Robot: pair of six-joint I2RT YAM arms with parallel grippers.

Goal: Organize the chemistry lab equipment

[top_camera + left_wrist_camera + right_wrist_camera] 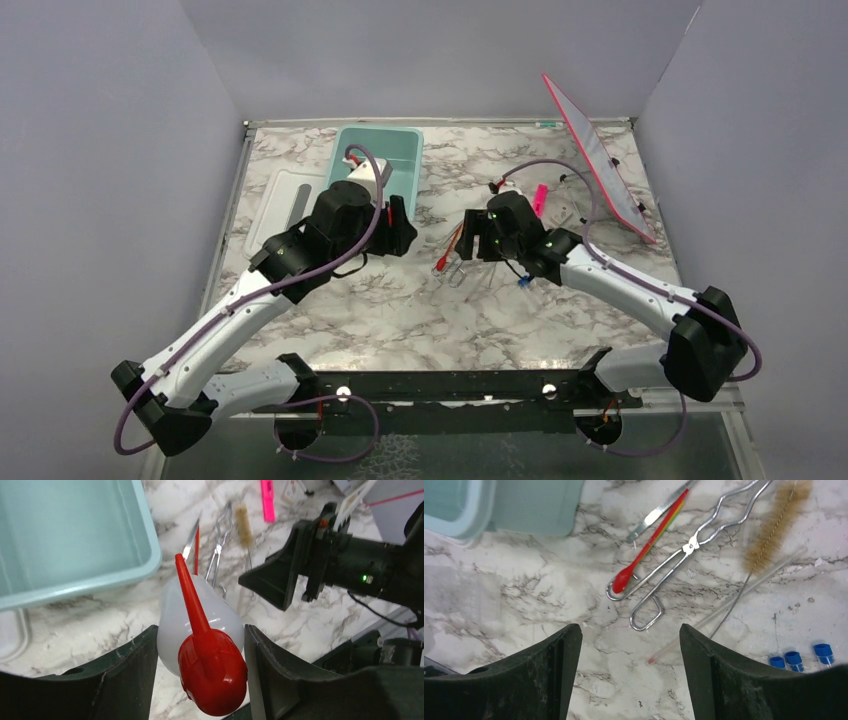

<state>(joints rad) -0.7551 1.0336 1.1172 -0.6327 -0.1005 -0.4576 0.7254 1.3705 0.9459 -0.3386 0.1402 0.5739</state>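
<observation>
Partly closed, left gripper [199,642] clasps squeeze bottle [222,617].

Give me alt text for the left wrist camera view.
The left end effector grips a translucent squeeze bottle with a red nozzle, beside a teal tub. Beyond, wire tongs and a bristle brush lie on the marble table.

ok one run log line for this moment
left gripper: shut on squeeze bottle | right gripper: open over tongs | vials, brush, rod: on table
</observation>
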